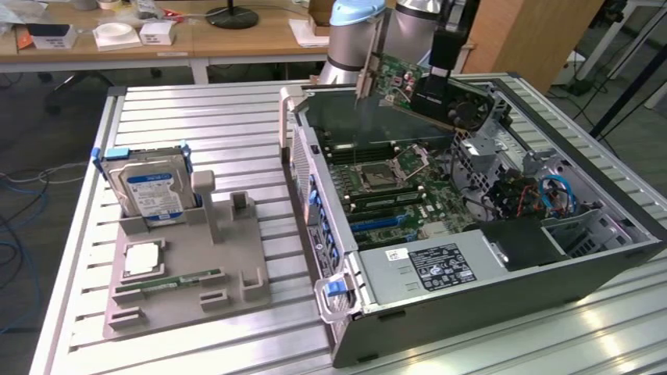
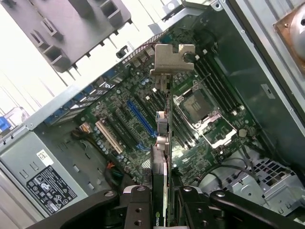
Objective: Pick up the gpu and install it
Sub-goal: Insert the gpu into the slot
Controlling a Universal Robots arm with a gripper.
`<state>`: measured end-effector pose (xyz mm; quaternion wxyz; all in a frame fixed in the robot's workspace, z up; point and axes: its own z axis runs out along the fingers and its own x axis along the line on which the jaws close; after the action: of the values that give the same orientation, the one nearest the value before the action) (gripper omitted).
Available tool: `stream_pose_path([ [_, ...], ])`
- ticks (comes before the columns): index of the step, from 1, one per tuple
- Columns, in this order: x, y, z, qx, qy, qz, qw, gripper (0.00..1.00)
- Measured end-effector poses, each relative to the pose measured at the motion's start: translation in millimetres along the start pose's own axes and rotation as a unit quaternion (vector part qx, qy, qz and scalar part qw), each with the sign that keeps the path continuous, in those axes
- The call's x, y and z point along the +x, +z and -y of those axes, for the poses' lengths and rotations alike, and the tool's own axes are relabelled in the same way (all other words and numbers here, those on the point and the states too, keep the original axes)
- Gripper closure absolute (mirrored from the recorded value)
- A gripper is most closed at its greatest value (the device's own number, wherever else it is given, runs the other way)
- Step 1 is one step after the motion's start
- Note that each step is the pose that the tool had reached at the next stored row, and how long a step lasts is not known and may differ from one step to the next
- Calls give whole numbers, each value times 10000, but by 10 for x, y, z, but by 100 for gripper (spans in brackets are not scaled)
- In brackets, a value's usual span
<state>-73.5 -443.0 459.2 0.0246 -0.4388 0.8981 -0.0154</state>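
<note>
Nearest in the exterior view, the open computer case lies on its side on the slatted metal desk. The silver power supply at its front carries a black label with print too small to read. On the exterior view's left a grey holder holds a narrow green memory stick lying flat and, behind it, a hard drive standing upright, its blue-and-white label illegible. Farther in, the motherboard covers the case floor, with the processor socket at its middle and blue cables on the exterior view's right. Above the far end of the case hangs the gpu, clear of the motherboard and clamped on both faces by the claw from above. The card stands on edge, its long axis sloping down toward the exterior view's right, with the silver bracket at the left end and the black fan facing the camera. In the wrist view it runs edge-on from the claw out to the bracket, above the expansion slots beside the socket. Beyond rise the arm and wooden desks bearing white boxes.
</note>
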Motion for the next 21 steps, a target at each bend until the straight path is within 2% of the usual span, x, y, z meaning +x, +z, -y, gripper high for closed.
stream_pose_path([
  [8,0,3,0,-10,-333,17,9994,74],
  [17,0,7,0,-21,-676,34,9977,74],
  [20,1,13,-1,-37,-1197,59,9928,74],
  [21,1,14,-1,-40,-1286,64,9917,74],
])
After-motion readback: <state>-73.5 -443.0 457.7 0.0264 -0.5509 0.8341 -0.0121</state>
